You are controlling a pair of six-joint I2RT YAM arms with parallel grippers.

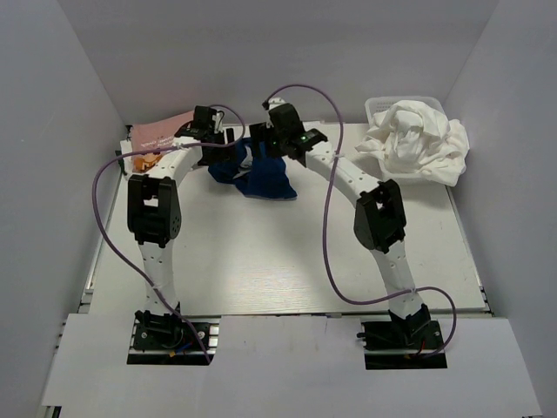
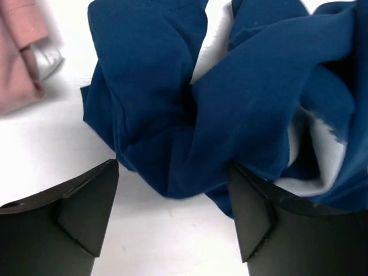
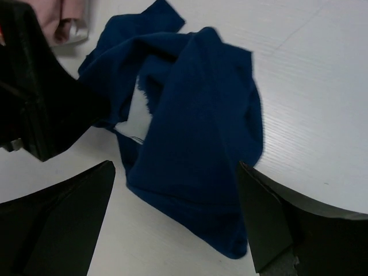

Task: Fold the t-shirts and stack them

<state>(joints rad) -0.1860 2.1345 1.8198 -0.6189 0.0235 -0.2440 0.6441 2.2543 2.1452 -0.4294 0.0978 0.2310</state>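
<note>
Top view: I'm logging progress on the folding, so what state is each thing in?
Navy shirt: crumpled, unfolded, on the table.
White shirts: heaped unfolded in the basket.
Pink shirt: looks folded, lying flat.
Left gripper: open, at the navy cloth.
Right gripper: open, over the navy cloth.

The crumpled t-shirt (image 1: 268, 181) was a plain navy blue, the heaped t-shirts (image 1: 416, 141) in the white mesh basket (image 1: 385, 105) were plain white, and the folded t-shirt (image 1: 161, 132) at the far left was dusty pink. The left claw (image 2: 172, 168) and right claw (image 3: 175, 167) were matt black, the cables (image 1: 326, 228) purple, the worktop (image 1: 261, 261) white
</note>
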